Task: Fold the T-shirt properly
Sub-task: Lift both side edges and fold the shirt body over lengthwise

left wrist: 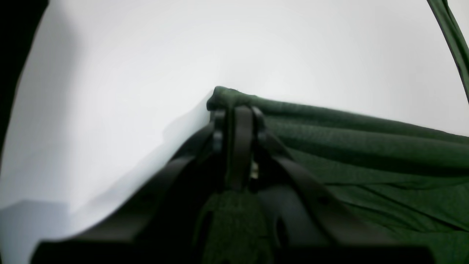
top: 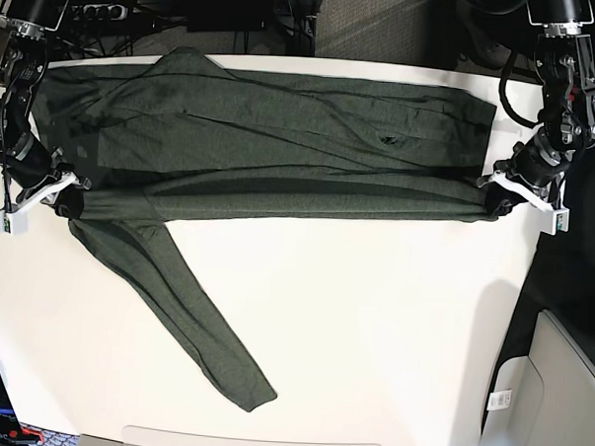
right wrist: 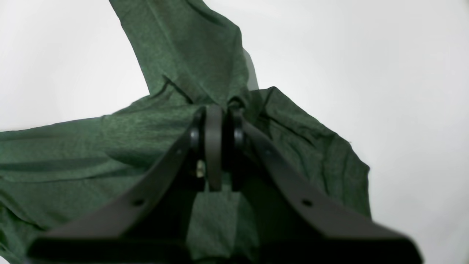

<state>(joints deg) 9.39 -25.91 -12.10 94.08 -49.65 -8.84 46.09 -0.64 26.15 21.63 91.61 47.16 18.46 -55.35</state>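
The dark olive-green long-sleeved T-shirt (top: 282, 133) lies stretched across the far half of the white table (top: 372, 315), with a long fold along its near edge. One sleeve (top: 190, 312) trails diagonally toward the table's front. My left gripper (top: 492, 197) is shut on the shirt's folded corner (left wrist: 227, 97) at the right edge. My right gripper (top: 69, 201) is shut on bunched cloth (right wrist: 227, 101) near the sleeve's root at the left edge. Both hold the fold taut between them.
The table's right edge drops off just past my left gripper. A grey bin (top: 557, 392) stands at the lower right. Cables and a dark floor (top: 228, 13) lie beyond the far edge.
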